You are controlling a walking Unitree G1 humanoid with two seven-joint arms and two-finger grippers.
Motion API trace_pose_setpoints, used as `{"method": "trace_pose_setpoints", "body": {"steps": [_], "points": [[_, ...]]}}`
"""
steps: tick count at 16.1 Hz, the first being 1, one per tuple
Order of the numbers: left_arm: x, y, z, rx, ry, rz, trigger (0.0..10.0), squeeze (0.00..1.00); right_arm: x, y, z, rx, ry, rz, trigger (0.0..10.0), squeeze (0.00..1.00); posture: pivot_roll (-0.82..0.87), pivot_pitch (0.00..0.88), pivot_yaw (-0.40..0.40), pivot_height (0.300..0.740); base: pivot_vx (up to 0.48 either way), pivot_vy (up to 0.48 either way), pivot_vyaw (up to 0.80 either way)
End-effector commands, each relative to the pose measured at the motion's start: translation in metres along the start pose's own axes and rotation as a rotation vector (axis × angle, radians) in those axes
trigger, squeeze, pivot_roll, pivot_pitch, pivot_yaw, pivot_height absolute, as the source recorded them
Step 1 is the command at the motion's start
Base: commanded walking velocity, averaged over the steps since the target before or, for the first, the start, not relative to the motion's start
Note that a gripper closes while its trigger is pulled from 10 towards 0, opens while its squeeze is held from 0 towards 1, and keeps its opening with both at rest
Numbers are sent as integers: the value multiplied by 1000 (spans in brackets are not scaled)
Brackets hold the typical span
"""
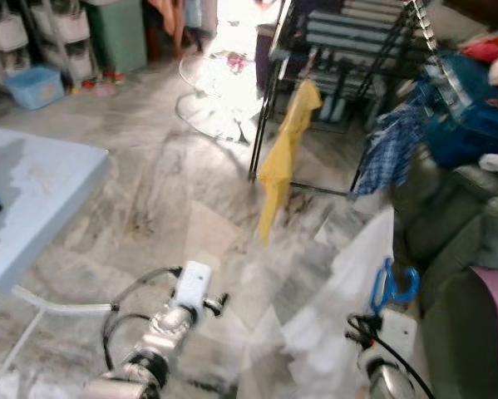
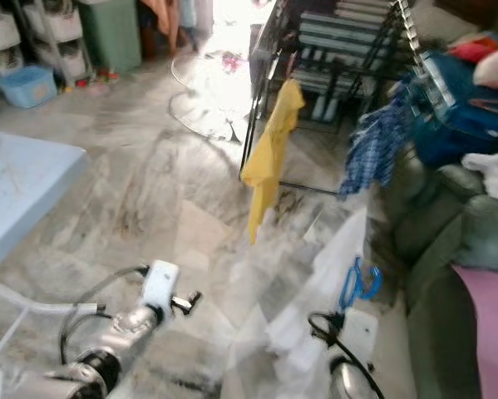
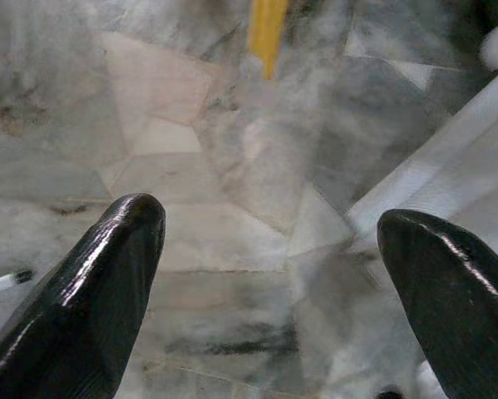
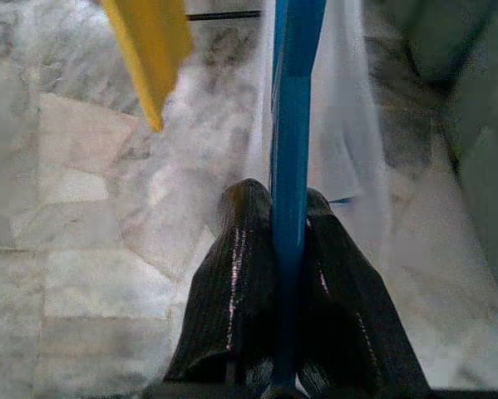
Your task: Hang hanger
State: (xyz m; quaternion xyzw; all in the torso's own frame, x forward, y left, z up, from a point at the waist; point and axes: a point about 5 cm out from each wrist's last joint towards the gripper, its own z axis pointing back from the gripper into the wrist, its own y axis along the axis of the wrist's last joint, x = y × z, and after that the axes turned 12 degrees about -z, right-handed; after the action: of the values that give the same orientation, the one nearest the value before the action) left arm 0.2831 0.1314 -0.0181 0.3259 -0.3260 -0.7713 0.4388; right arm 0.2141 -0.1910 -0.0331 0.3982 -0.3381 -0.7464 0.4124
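Observation:
A blue hanger [image 1: 394, 287] carries a white garment [image 1: 340, 316] that hangs low over the marble floor at the lower right. My right gripper [image 4: 286, 195] is shut on the blue hanger's bar [image 4: 292, 125], fingers pressed on both sides of it. A black drying rack [image 1: 348, 50] stands ahead at the far middle, with a yellow garment [image 1: 286, 145] draped from its near corner and a blue checked shirt [image 1: 394, 145] at its right end. My left gripper [image 3: 269, 224] is open over bare floor, holding nothing; its arm [image 1: 161, 328] reaches forward at the lower left.
A green sofa [image 1: 456, 241] piled with clothes [image 1: 473, 108] runs along the right. A light blue table [image 1: 32, 199] juts in from the left. Storage drawers [image 1: 57, 33] and a blue bin [image 1: 34, 86] stand at the far left. Marble floor [image 1: 165, 191] lies between me and the rack.

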Motion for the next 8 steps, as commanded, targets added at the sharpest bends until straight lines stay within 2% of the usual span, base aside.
{"method": "trace_pose_setpoints", "body": {"steps": [1, 8], "points": [[2, 2, -1, -2, -11, -15, 10000, 0, 0, 14, -3, 64, 19, 4, 10000, 0, 57, 0, -100, 740, 472, 0, 0], [-2, -3, 1, -15, -6, -39, 10000, 0, -13, 6, 0, 37, 79, 0, 10000, 0, 57, 0, -94, 740, 462, 0, 0]]}}
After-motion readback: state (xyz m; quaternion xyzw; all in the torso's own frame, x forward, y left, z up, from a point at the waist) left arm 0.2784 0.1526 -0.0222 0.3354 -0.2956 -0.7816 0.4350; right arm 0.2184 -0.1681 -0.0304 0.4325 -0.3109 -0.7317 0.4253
